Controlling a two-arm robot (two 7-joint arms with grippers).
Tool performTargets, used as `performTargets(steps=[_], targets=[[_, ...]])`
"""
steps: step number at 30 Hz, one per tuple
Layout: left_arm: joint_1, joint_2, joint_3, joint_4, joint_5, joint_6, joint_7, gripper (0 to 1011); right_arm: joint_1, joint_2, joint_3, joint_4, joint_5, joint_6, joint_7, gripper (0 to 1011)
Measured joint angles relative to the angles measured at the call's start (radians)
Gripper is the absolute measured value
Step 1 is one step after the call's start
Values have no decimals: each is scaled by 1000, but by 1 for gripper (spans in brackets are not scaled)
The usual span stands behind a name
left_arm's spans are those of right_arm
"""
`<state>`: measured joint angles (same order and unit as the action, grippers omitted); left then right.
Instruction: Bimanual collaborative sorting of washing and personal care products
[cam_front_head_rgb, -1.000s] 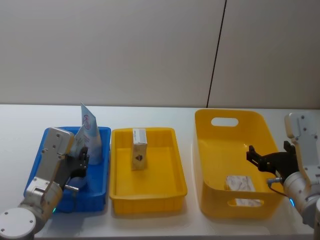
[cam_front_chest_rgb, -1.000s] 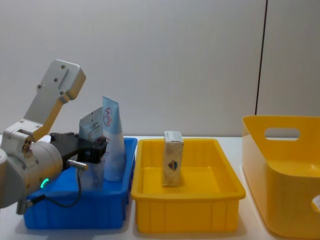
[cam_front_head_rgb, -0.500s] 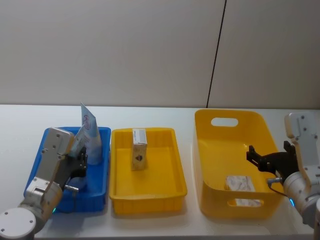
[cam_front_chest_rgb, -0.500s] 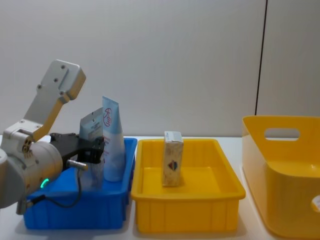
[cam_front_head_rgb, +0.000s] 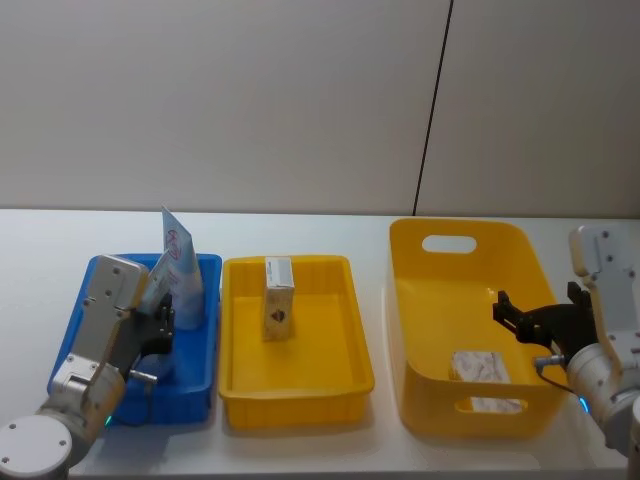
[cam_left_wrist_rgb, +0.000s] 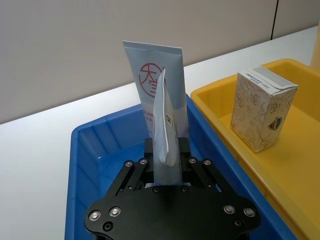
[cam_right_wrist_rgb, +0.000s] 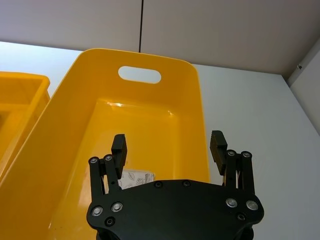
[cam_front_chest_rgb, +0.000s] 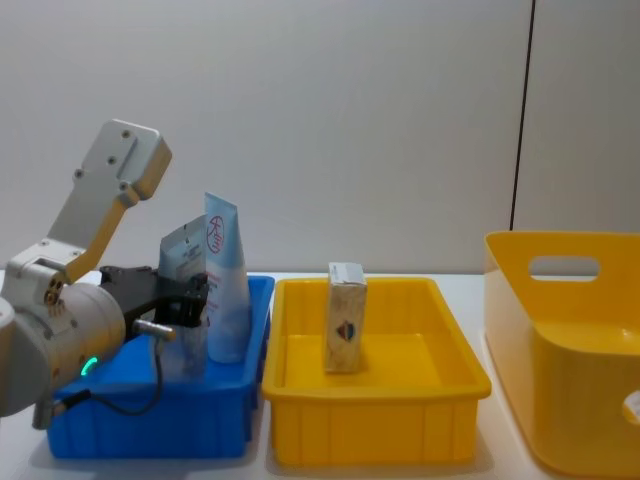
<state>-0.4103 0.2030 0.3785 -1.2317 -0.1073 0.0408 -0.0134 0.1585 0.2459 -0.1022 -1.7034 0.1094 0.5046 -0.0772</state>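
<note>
The pouch (cam_left_wrist_rgb: 162, 125) is clamped upright by the left gripper (cam_left_wrist_rgb: 166, 152) in the blue tray (cam_left_wrist_rgb: 95, 135); the right gripper (cam_right_wrist_rgb: 170, 145) is spread wide over the tub (cam_right_wrist_rgb: 165, 65).

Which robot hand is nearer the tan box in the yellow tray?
Left. Left gripper grips a translucent pouch in the adjoining blue tray; right gripper is over the tall yellow tub.

head: high, angled down over blue tray (cam_front_head_rgb: 210, 335), yellow tray (cam_front_head_rgb: 300, 372), tub (cam_front_head_rgb: 445, 300) | chest: low, level, side-on, near | left wrist: behind left gripper (cam_left_wrist_rgb: 166, 150), close above blue tray | right wrist: behind right gripper (cam_right_wrist_rgb: 169, 142), above tub | shared by head and chest: both trays
</note>
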Motion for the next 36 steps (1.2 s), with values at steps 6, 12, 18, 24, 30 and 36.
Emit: performTargets(steps=[6,12,18,24,30,36], targets=[[0,0,0,0,0,0,0,242,0,0,0,0,0,0,0,1000],[0,0,0,0,0,0,0,242,0,0,0,0,0,0,0,1000],[0,0,0,0,0,0,0,242,0,0,0,0,0,0,0,1000],[0,0,0,0,1,0,0,242,0,0,0,0,0,0,0,1000],[-4,4,8,-10,23,-2,2,242,0,0,0,0,0,0,0,1000],[-14,15,19,-47,51,-1,4,242,0,0,0,0,0,0,0,1000]])
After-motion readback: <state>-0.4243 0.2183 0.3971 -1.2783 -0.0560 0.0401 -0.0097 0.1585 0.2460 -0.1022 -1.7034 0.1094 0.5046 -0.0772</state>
